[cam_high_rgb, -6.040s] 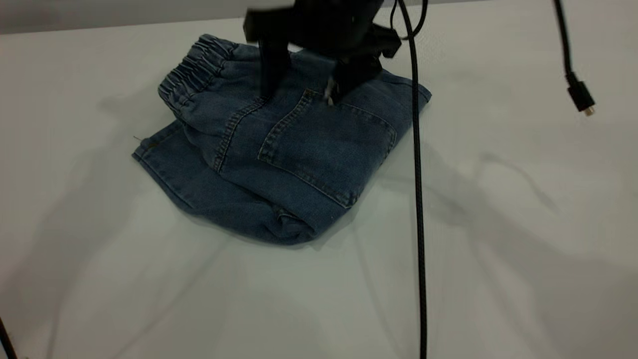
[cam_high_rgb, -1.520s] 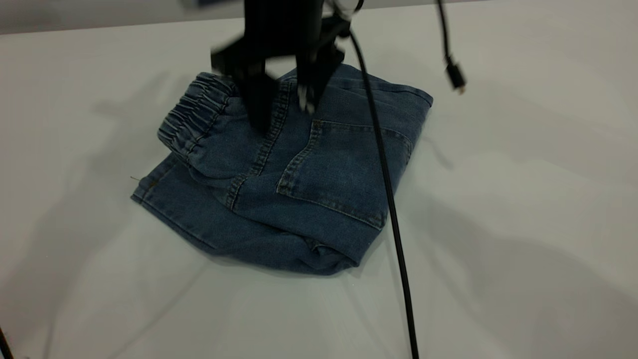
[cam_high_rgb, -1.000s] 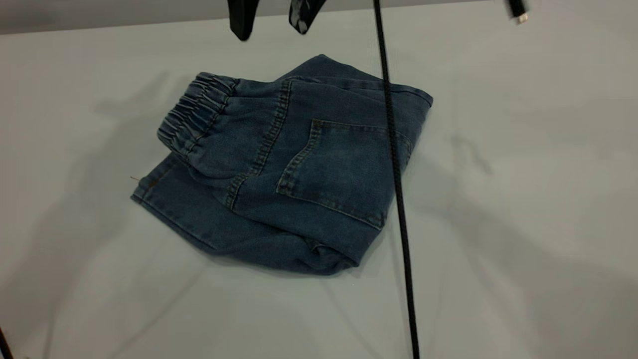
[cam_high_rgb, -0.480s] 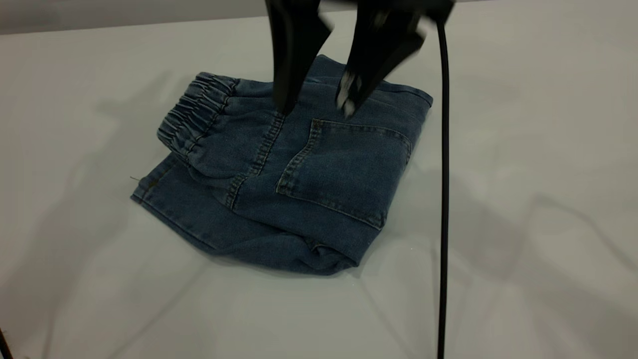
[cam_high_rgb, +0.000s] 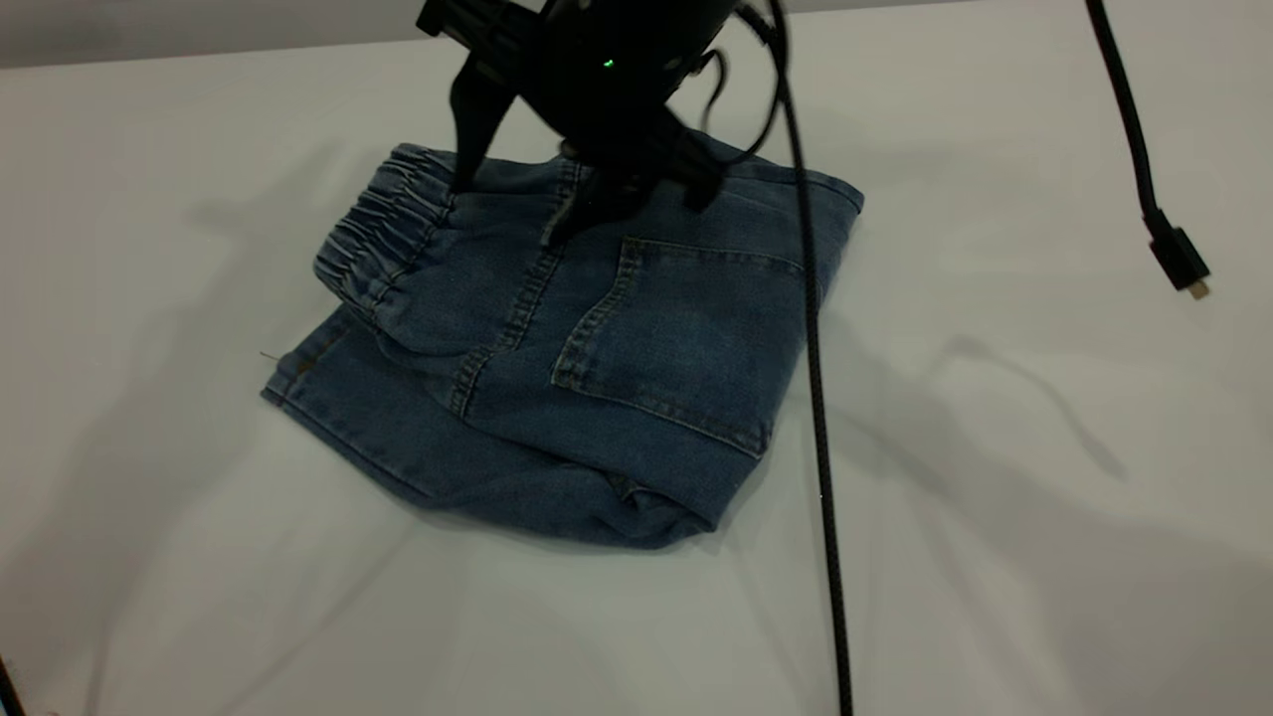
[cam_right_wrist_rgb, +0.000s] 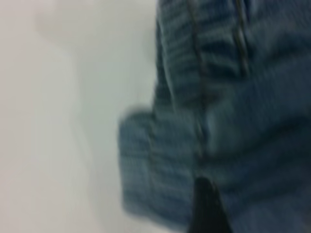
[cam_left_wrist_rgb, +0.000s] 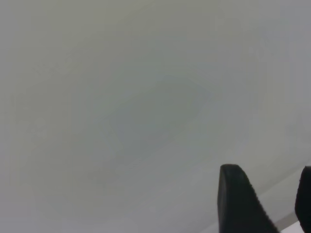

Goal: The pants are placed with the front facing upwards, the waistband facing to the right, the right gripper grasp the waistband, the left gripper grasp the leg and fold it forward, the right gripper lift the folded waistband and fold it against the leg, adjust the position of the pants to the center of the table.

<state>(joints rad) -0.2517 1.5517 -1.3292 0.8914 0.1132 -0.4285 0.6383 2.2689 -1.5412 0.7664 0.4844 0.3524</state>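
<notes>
Denim pants (cam_high_rgb: 587, 348) are lying folded on the table (cam_high_rgb: 995, 497), right gripper (cam_high_rgb: 502, 214) partly open above them, a cable (cam_high_rgb: 820, 398) hanging across.

The pants (cam_high_rgb: 597, 338) are showing as rough faded denim cloth (tan stitching, gathered waist), lying on a smooth matt white table (cam_high_rgb: 995, 497); a braided black cable (cam_high_rgb: 820, 398) is hanging.

My table (cam_high_rgb: 1044, 557), one item on it.
I see folded pants (cam_high_rgb: 597, 348) lying flat on the white top.
</notes>
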